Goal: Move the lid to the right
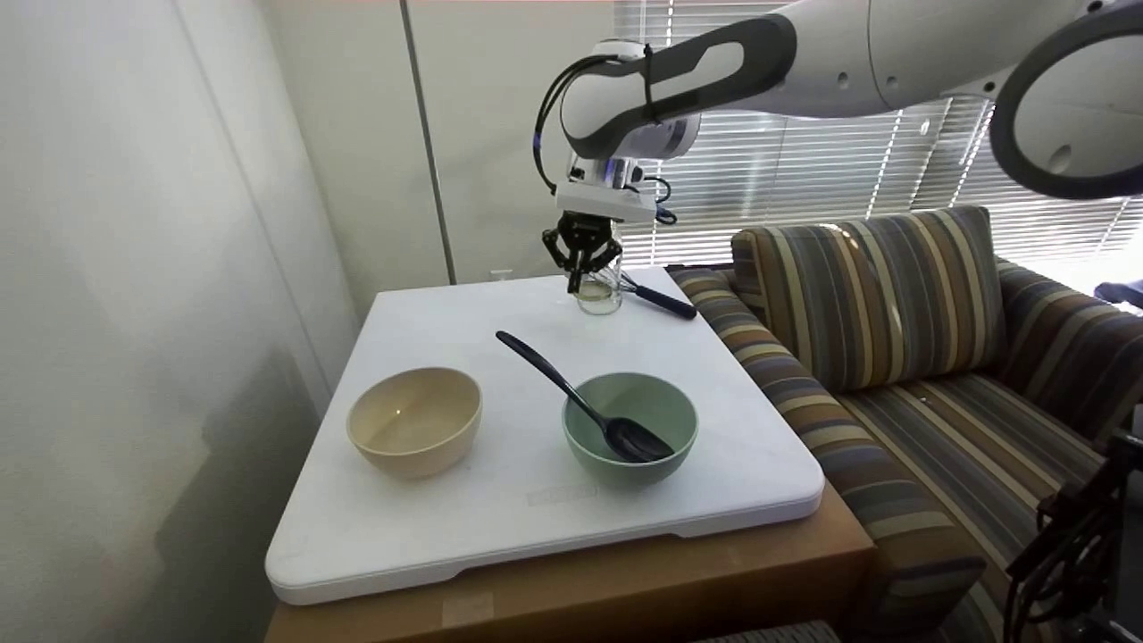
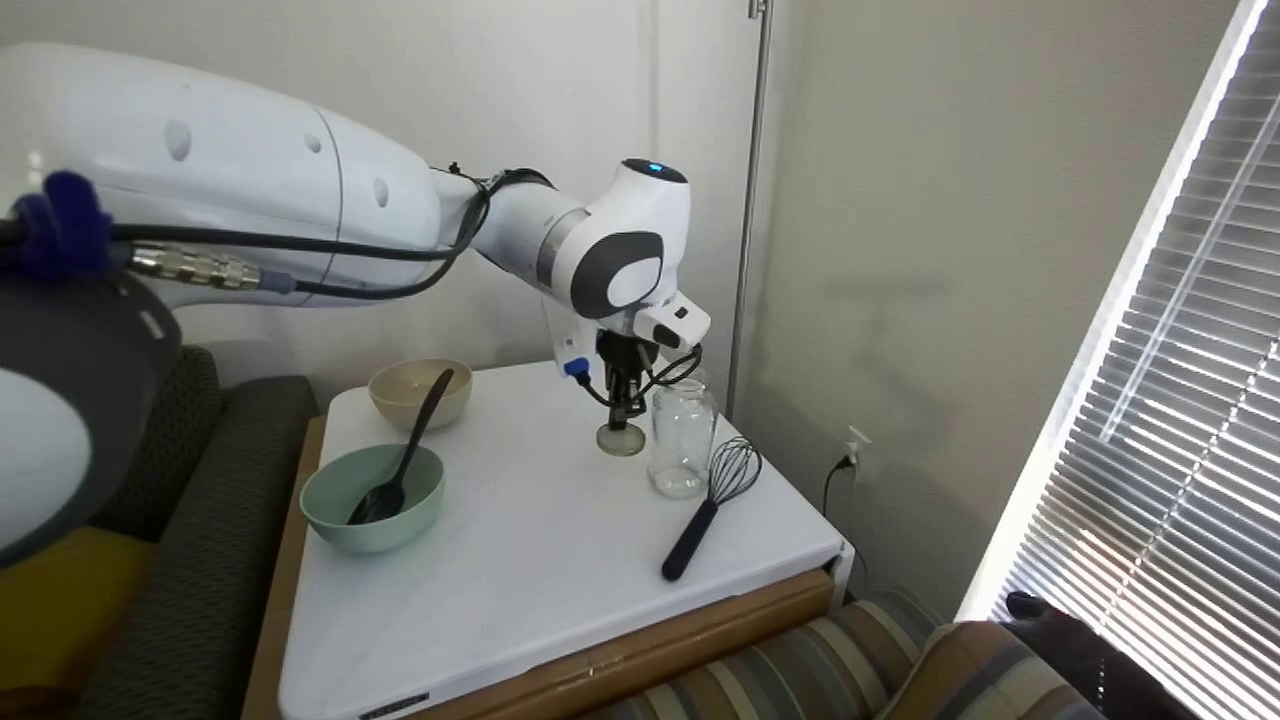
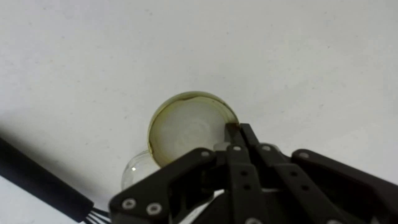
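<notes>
The lid [image 3: 189, 126] is a small round pale disc with a yellowish rim, its hollow inner side facing the wrist camera. My gripper [image 3: 239, 125] is shut on the lid's rim, with one fingertip inside the rim and the other just outside. In both exterior views the gripper [image 1: 574, 284] [image 2: 618, 420] points down over the far part of the white table. The lid [image 2: 621, 440] shows below the fingertips, low over the table; whether it touches the surface I cannot tell. In an exterior view the lid [image 1: 594, 291] appears overlapped with the jar.
A clear glass jar [image 2: 682, 445] [image 1: 600, 304] stands close beside the gripper. A whisk [image 2: 690, 540] [image 1: 665, 302] with a black handle lies by the jar. A beige bowl [image 1: 415, 420] and a green bowl [image 1: 585, 460] holding a black spoon [image 1: 545, 366] stand on the white table [image 1: 500, 527].
</notes>
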`<move>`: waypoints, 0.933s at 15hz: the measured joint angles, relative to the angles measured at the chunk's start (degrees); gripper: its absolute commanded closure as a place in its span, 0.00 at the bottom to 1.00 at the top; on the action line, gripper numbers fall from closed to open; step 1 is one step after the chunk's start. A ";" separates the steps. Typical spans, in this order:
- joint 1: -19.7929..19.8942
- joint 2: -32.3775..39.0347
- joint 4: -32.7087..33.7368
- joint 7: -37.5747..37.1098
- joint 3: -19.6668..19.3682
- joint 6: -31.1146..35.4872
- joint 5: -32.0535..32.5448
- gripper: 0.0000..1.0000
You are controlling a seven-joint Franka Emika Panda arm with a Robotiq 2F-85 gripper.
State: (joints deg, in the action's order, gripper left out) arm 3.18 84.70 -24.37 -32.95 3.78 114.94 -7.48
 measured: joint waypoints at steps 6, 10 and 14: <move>-4.54 0.03 -2.38 2.96 1.19 0.87 -0.01 0.99; -9.82 0.05 -4.34 -3.33 -3.93 5.48 2.77 0.99; -12.69 0.13 -8.79 -14.72 -8.28 14.51 5.89 0.99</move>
State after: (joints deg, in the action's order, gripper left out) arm -9.51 84.82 -33.16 -47.67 -4.51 129.45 -1.59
